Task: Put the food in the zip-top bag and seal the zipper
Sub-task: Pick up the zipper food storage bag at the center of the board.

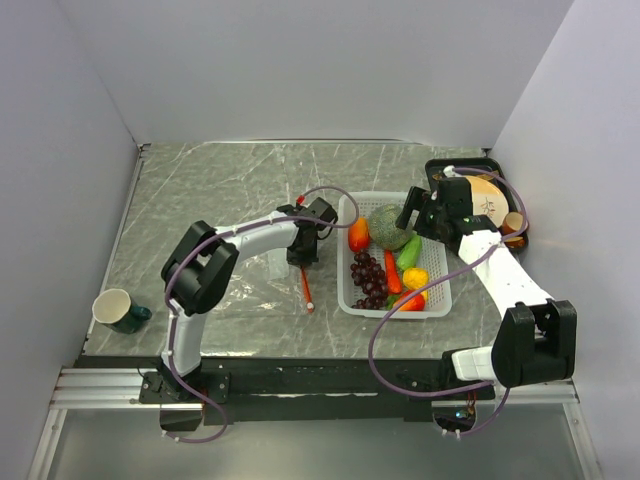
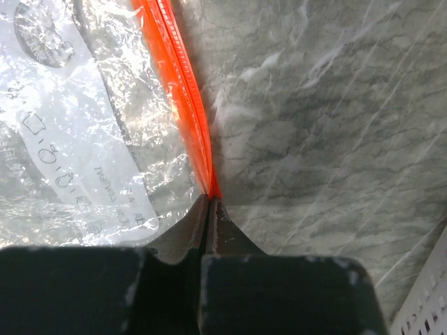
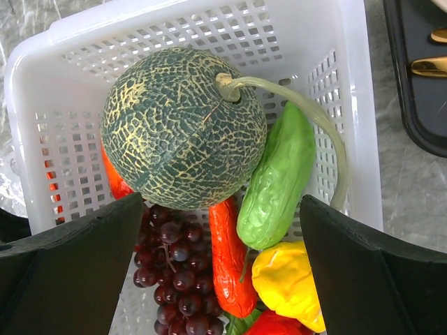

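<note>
- The left gripper [image 2: 209,204] is pinched tight partway along the orange zipper [image 2: 183,105]. The clear bag [image 2: 84,146] lies flat on the table [image 2: 321,139], stretching ahead and to the gripper's left.
- The right gripper [image 3: 222,209] is spread wide and holds nothing. It hovers above the basket [image 3: 335,77], with the green melon [image 3: 181,125] just ahead of its fingers.
- All the food I can see, including the grapes [image 3: 174,279], sits in the basket, and none is in the bag.
- I judge the task barely begun: the bag needs opening, then filling and sealing.

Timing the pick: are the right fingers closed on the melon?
No, the right fingers stand wide apart, the melon lying free in the white basket.
</note>
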Action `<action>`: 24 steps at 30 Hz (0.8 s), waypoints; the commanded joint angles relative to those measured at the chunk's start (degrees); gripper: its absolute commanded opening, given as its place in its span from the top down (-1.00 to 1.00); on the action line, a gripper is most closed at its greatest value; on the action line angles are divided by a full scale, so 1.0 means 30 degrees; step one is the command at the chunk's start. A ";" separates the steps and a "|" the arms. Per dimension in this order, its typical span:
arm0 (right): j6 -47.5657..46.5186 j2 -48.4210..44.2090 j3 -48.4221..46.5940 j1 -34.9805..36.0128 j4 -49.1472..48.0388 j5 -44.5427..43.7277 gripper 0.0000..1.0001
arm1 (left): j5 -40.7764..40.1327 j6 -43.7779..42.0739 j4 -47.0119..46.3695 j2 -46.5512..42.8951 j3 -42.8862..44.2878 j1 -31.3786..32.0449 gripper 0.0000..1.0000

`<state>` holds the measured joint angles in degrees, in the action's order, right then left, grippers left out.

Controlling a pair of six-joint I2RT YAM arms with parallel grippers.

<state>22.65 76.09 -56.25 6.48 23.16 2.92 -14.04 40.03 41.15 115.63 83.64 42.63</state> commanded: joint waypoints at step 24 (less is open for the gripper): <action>0.3083 0.1235 -0.0116 0.2613 -0.5785 0.9954 -0.57 | 0.0373 -0.1038 -0.3519 -0.9511 -0.3181 0.0145 0.98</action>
<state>30.65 78.28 -52.34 11.38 10.07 28.27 -13.43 38.54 34.20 88.66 74.22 42.76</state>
